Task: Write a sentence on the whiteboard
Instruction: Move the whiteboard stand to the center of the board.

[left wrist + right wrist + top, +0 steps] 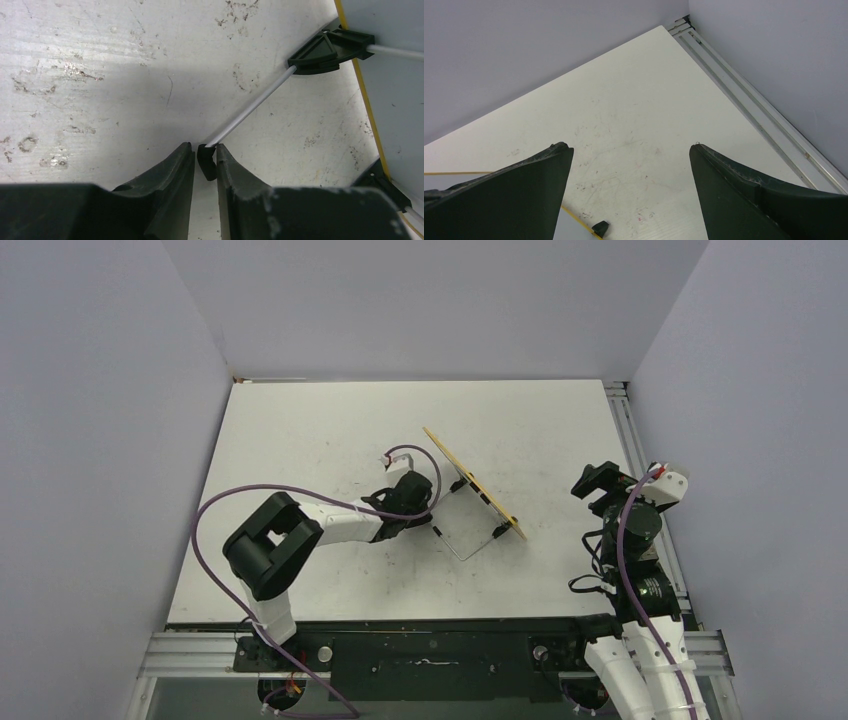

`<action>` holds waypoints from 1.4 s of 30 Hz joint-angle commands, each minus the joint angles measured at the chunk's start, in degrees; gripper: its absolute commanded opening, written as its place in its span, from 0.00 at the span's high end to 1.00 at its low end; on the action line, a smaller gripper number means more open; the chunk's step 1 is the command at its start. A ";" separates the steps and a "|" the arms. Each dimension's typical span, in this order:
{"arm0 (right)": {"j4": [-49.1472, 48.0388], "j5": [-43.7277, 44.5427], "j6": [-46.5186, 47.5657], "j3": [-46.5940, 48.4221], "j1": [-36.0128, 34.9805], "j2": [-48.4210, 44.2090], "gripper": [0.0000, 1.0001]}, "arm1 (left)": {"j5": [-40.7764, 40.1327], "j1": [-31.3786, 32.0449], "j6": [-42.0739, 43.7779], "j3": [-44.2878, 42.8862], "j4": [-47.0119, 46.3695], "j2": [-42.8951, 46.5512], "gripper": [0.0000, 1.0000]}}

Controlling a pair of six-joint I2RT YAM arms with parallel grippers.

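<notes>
The whiteboard (472, 485) stands tilted on its wire stand (468, 546) mid-table, its yellow-wood edge towards the camera. In the left wrist view its pale face (395, 100) fills the right side, and the white wire (250, 107) runs down to a black end cap (206, 161). My left gripper (202, 147) has narrow jaws around that cap. The right finger touches it and a slim gap remains at the left finger. My right gripper (631, 146) hangs wide open over bare table, right of the board (569, 232). No sentence shows on the parts of the board in view.
A black foot (600, 228) of the board sits on the scuffed table. Grey walls close in the table on three sides. A metal rail (640, 470) runs along the right edge beside my right gripper (597, 480). A purple cable loops over the left arm (300, 530).
</notes>
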State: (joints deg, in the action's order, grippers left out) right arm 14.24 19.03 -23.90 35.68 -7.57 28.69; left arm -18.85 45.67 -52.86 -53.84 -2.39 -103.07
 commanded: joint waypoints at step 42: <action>1.11 -31.63 -0.11 2.55 -0.16 13.30 0.08 | 17.04 -19.50 31.88 -13.32 6.17 -3.15 0.54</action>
State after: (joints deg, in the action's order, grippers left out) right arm 15.90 -3.22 -22.83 38.54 -7.57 39.81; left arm 0.08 28.36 -20.03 -69.10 4.71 -112.16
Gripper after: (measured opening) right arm 0.906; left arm 0.361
